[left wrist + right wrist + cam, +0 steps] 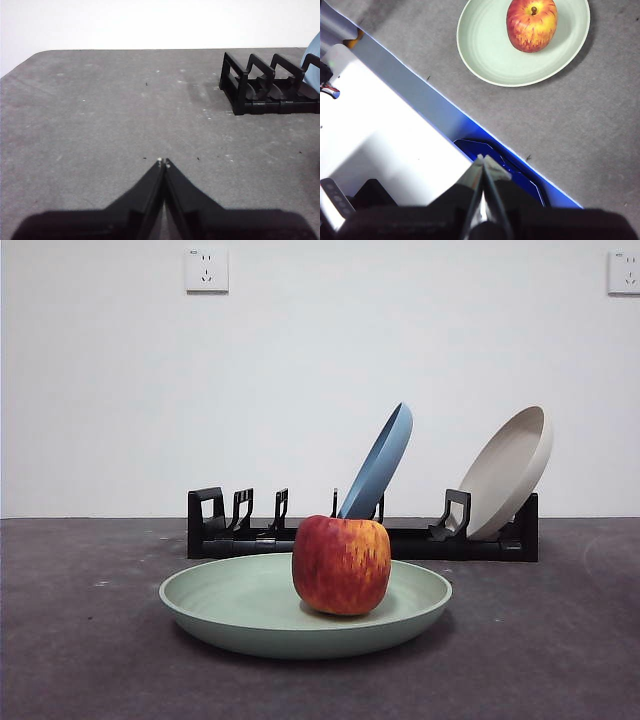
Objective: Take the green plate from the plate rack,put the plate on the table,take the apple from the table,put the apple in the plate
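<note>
Apple point(341, 565) seen resting in the green plate point(230, 605), both arms drawn clear.

From the front, the plate is seen flat on the worktop point(80, 640), before the plate rack point(400, 540), where a blue plate point(380, 462) and a beige plate point(508, 472) are leaned. At the left wrist, the left gripper point(163, 162) is shown with fingers pressed together, empty, above bare worktop near the rack's end. At the right wrist, the right gripper point(483, 159) is likewise closed on nothing, beyond the worktop's edge.
</note>
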